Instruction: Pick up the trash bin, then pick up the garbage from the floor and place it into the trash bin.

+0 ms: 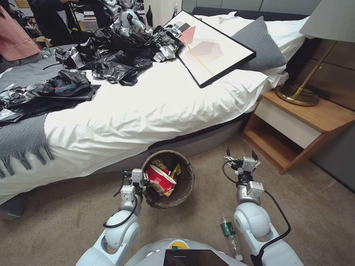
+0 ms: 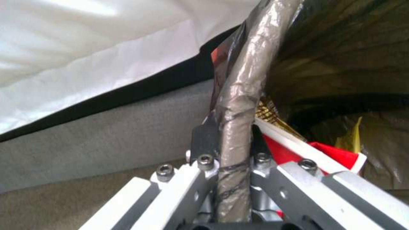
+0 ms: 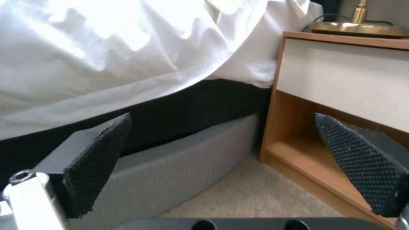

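- Right claw (image 1: 242,154): released, both black textured pads spread wide with nothing between them; in my right wrist view it faces the grey bed base and the wooden nightstand (image 1: 296,129).
- Left claw (image 2: 230,140): clenched on the bag-wrapped rim of the small round trash bin lined with a dark brown-black plastic bag (image 1: 185,184); the rim runs lengthwise between the two pads in my left wrist view.
- Trash bin, location: held at my front left, just beside the long side of the white-sheeted bed (image 1: 148,107), mouth tipped toward me.
- Trash bin, contents: red-and-white noodle cup (image 1: 159,178) lying on its side, with yellow snack wrapper (image 1: 174,173) behind it.
- Garbage on floor: clear plastic bottle with green label (image 1: 229,231), lying on the beige carpet (image 1: 55,221) close in front of my base.
- Key relation: the bottle lies behind and below the right claw, toward my body, just beside the right forearm; its long axis runs roughly fore-and-aft, cap end toward me as far as I can judge.
- Nearer arm: right, clearly; the left is occupied with the bin.
- Right arm pose: forearm reaching forward and raised, claw pointing away from the bottle; I judge it must draw back and tip down to reach it.
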Controlling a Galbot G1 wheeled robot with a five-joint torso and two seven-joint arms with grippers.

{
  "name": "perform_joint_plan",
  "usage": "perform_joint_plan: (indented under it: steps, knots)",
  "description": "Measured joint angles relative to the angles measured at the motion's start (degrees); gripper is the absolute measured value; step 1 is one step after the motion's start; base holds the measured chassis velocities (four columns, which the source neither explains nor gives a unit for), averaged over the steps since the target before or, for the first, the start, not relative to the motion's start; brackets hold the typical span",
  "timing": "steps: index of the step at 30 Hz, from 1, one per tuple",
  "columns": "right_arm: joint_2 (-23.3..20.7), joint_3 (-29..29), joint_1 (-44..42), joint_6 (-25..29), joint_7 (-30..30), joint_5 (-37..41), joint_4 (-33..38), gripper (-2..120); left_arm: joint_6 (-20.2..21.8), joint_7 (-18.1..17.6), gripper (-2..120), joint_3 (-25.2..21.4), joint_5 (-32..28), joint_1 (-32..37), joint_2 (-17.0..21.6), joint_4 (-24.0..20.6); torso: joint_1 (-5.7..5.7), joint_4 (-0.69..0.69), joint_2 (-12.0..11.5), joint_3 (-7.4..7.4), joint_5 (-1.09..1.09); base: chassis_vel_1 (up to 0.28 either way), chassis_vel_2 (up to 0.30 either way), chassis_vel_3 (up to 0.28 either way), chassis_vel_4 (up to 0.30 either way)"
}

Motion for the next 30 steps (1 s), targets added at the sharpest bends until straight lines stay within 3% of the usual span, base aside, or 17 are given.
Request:
perform_joint_plan:
  steps: [30]
  knots:
    - [0.41, -0.16, -0.08, -0.14, 0.02, -0.17, 0.06, 100, 0.06, 0.16, 0, -0.02, -0.14, 0.10, 0.01, -0.07, 0.00, 0.00, 0.00, 0.01, 0.00, 0.040, -0.039, -0.040, 0.047]
